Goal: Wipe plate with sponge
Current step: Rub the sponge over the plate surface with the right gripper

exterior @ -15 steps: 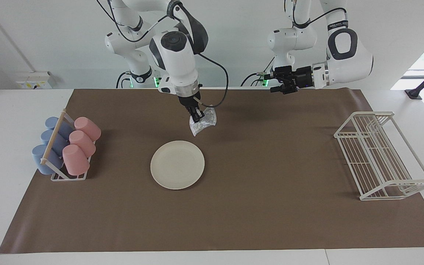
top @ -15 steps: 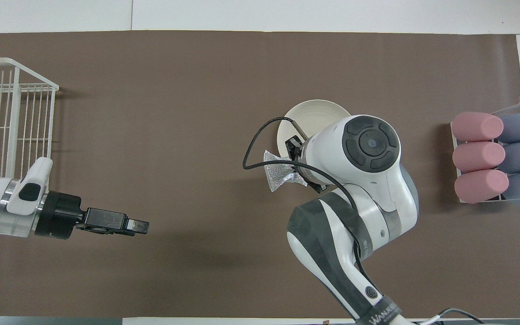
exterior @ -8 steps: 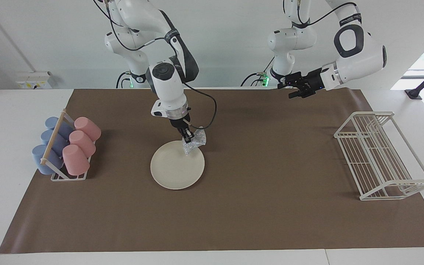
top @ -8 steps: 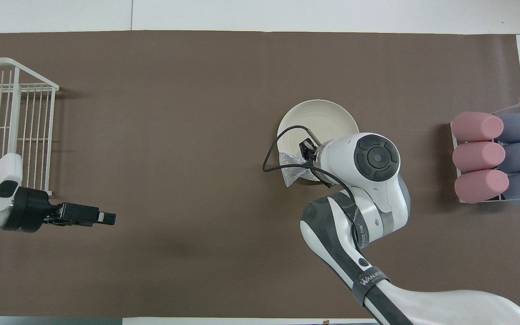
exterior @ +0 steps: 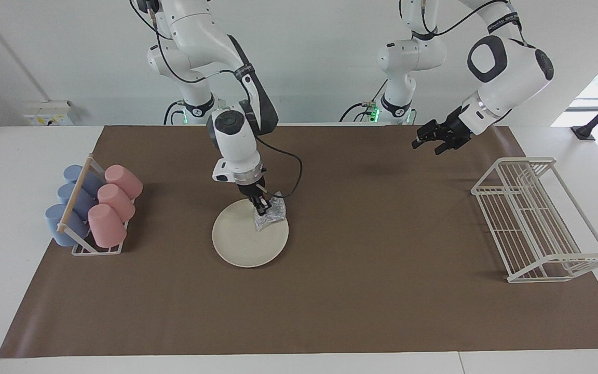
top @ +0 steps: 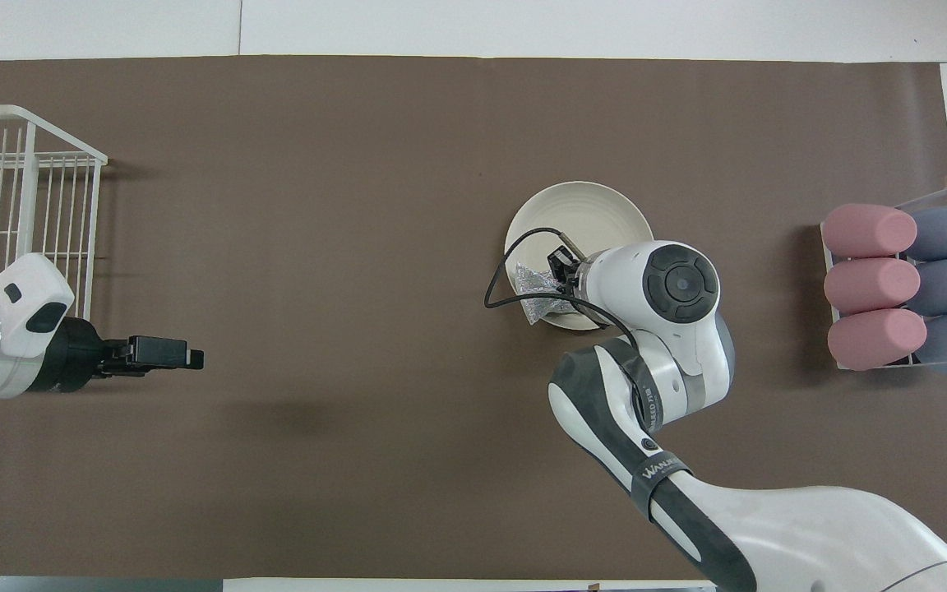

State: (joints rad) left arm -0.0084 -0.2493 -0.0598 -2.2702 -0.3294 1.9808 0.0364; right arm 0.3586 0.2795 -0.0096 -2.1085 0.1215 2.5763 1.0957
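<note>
I see the right gripper [exterior: 263, 210] at the centre of the facing view, its fingers clamped on the sponge [exterior: 269, 217], which is pressed onto the robot-side edge of the plate [exterior: 242, 241] at the middle of the brown mat [exterior: 361, 311]. The left gripper [exterior: 428, 143] hangs in the upper right of that view, over the mat near the white wire rack [exterior: 538, 223], fingers spread wide and holding nothing. The cup rack [exterior: 94, 208] sits at mid-left of the frame.

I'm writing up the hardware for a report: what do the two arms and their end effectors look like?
Both arms are glossy white with dark grey joint bands. The right end effector and left end effector are small and black. A loose black cable loops beside the right wrist, whose round cap is dark grey; its forearm band carries white lettering.
</note>
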